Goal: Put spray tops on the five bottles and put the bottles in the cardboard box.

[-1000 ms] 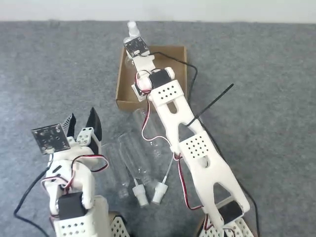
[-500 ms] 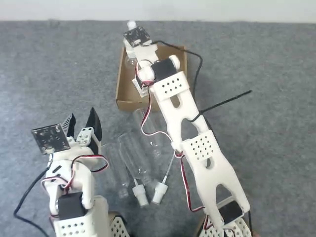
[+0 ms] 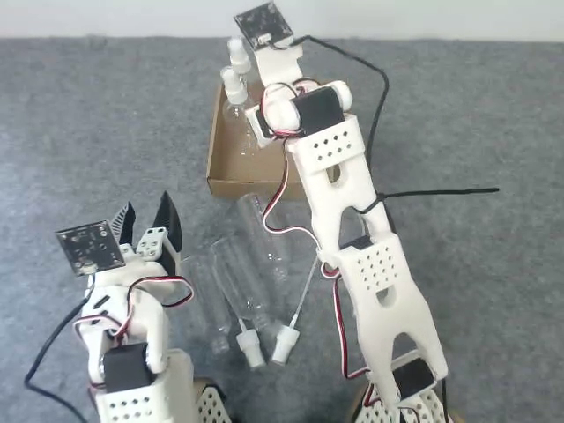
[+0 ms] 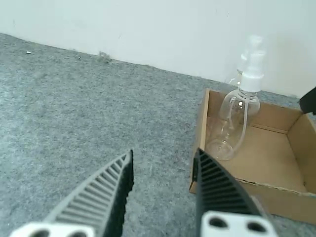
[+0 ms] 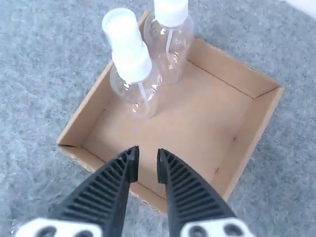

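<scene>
The fingers (image 5: 113,187) of the right gripper (image 5: 146,154) stand only a narrow gap apart and hold nothing. They hang above the near wall of the cardboard box (image 5: 256,138). One second ago this gripper was low inside the box, near its middle. Since then the right arm has lifted almost straight up, and what it covered now shows: two capped bottles (image 5: 131,74) upright in the far left corner, just beside each other, each with its spray top on. My judgement is that the second bottle has just been set down and let go, so two of the five are finished.

The left gripper (image 4: 164,158) has not moved in this time. Its fingers are wide apart and empty, and it hovers over the grey carpet (image 3: 106,115), near the front left corner of the box.

On the carpet between the two arms, three bare bottles (image 3: 240,280) lie on their sides, where they lay before. Two loose spray tops (image 3: 250,345) rest at their near ends, tubes pointing toward the box. Three bottles remain to be capped and boxed; a third loose top I cannot make out.
</scene>
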`<state>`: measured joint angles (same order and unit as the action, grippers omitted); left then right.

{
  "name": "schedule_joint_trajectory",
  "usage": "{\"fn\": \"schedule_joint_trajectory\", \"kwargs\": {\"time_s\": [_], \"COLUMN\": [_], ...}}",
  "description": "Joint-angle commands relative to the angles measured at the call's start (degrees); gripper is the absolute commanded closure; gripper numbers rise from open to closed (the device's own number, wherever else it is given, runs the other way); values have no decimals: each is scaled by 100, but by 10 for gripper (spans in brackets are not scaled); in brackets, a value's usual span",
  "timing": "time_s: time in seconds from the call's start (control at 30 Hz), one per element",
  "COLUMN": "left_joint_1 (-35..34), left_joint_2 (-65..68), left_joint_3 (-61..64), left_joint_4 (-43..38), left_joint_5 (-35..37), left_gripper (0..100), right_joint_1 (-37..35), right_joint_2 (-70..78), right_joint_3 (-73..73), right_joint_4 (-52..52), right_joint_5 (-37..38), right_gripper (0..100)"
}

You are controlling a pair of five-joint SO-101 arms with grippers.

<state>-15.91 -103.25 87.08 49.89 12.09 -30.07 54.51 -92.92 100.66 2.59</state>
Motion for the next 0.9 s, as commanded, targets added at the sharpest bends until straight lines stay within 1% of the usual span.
{"fn": "schedule_joint_trajectory", "kwargs": {"time_s": [0.0, 0.33, 0.43, 0.63, 0.8, 0.87], "left_joint_1": [-18, -18, -18, -18, -18, -18], "left_joint_2": [-97, -97, -97, -97, -97, -97], "left_joint_3": [-110, -110, -110, -110, -101, -101], "left_joint_4": [-185, -185, -185, -185, -185, -185], "left_joint_5": [-53, -53, -53, -53, -53, -53], "left_gripper": [816, 816, 816, 816, 816, 816], "right_joint_1": [31, -75, -251, -760, -1112, -1174], "right_joint_2": [-813, -2659, -3152, -4004, -4286, -4268], "right_joint_3": [396, 2919, 3666, 4976, 5644, 5793], "right_joint_4": [268, 251, 242, 224, 207, 207], "right_joint_5": [-18, -62, -281, -422, -448, -607], "right_gripper": [968, 963, 958, 853, 834, 815]}}
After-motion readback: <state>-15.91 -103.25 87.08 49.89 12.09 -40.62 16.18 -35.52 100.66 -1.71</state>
